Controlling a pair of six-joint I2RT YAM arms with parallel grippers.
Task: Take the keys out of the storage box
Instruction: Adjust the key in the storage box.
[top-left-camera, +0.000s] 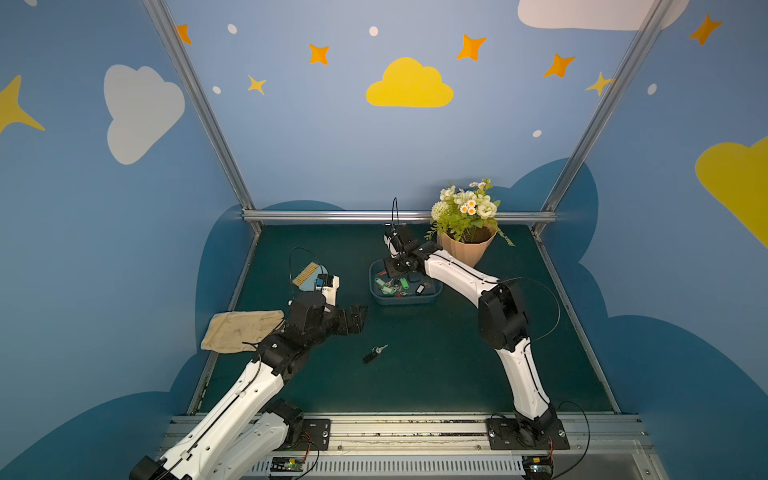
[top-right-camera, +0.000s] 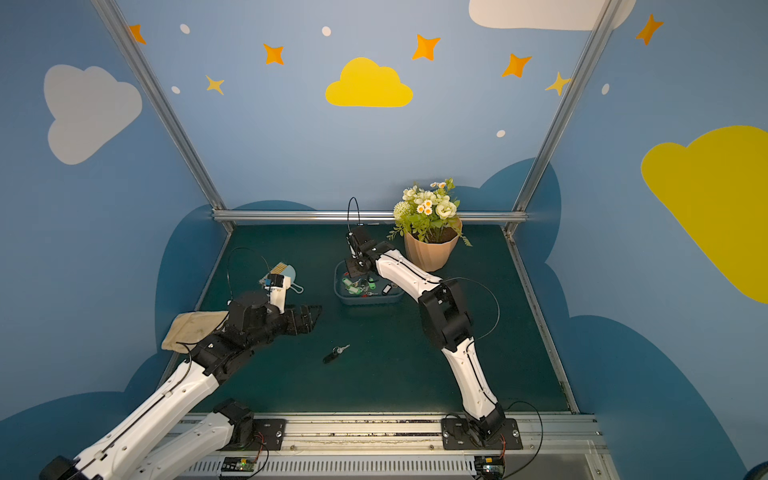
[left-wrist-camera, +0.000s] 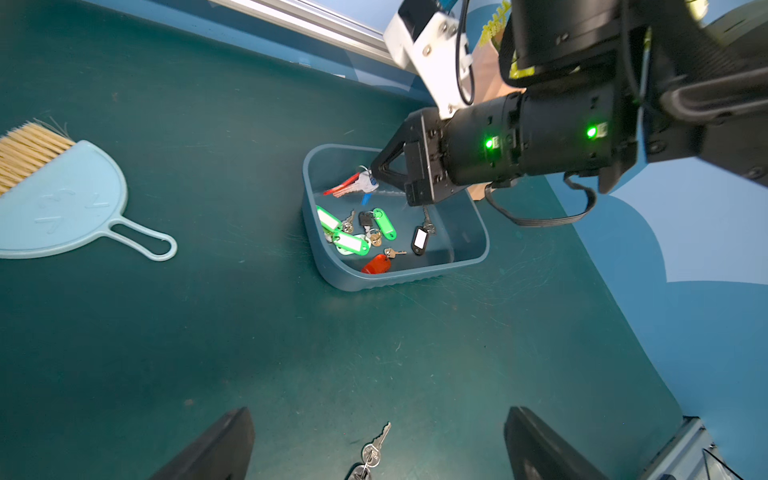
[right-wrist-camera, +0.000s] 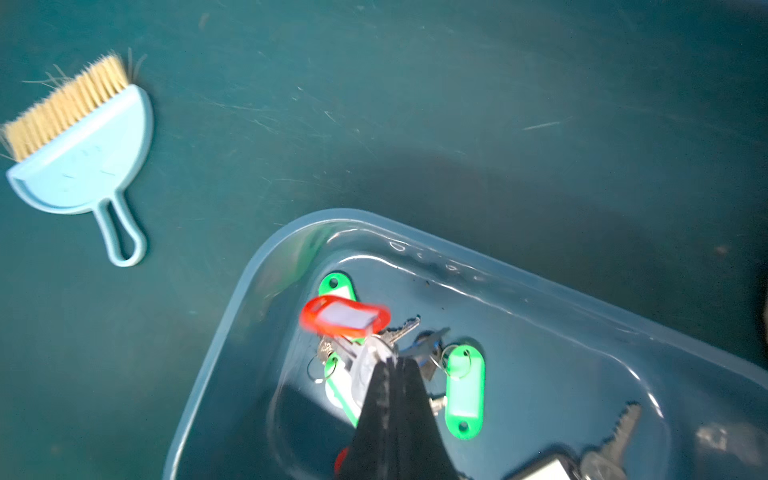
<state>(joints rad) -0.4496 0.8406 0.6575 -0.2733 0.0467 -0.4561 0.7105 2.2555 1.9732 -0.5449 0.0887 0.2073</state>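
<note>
Nearest, my left gripper (top-left-camera: 354, 319) hangs jaws apart above the mat (top-left-camera: 436, 353), one key (top-left-camera: 375, 354) lying just ahead. My right gripper (left-wrist-camera: 374, 174) is clamped on a red-tagged key (right-wrist-camera: 345, 318) inside the box (left-wrist-camera: 374, 282); other keys (left-wrist-camera: 357, 237) lie on its floor.

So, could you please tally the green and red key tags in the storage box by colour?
Green tags: 3
Red tags: 2, one on the keys pinched in the right fingers
Total: 5
</note>
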